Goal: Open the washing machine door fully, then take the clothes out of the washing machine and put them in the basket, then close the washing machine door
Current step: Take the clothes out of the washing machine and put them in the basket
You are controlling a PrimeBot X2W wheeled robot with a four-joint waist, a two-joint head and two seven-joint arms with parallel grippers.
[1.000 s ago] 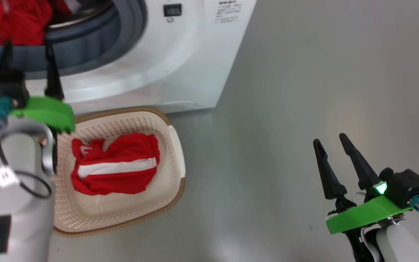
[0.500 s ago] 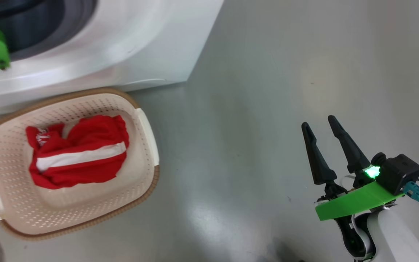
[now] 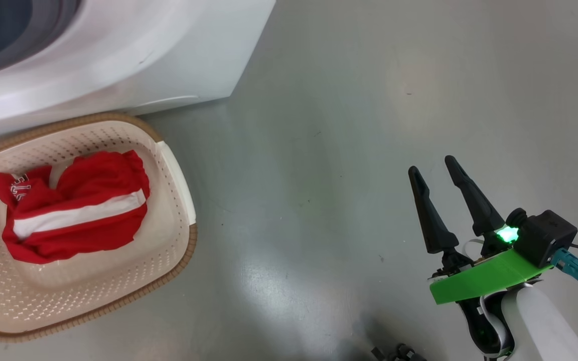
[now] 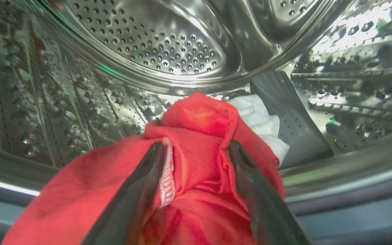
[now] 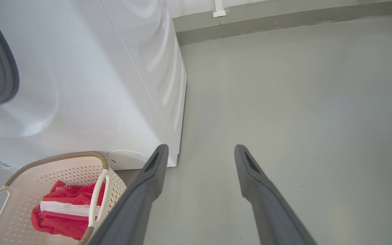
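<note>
The head view had swung right as the left pincer [image 4: 196, 144] reached into the drum [image 4: 148, 44], jaws wide astride a fold of the red clothes [image 4: 196, 115], not yet gripping. One garment [image 3: 78, 210] already lay in the basket [image 3: 188, 240]; the right pincer [image 3: 432, 165] hung wide and empty over the floor [image 3: 319, 150].

Bare grey floor [image 3: 329, 150] lies free ahead of the right end effector [image 3: 432, 165] and its spread fingers; to its left the washing machine [image 3: 168, 50] and the basket [image 3: 190, 240] stand in the way; in the steel drum [image 4: 168, 51], red clothes [image 4: 196, 115] fill the gap between the spread fingers of the left end effector [image 4: 196, 144]; room above them.
</note>
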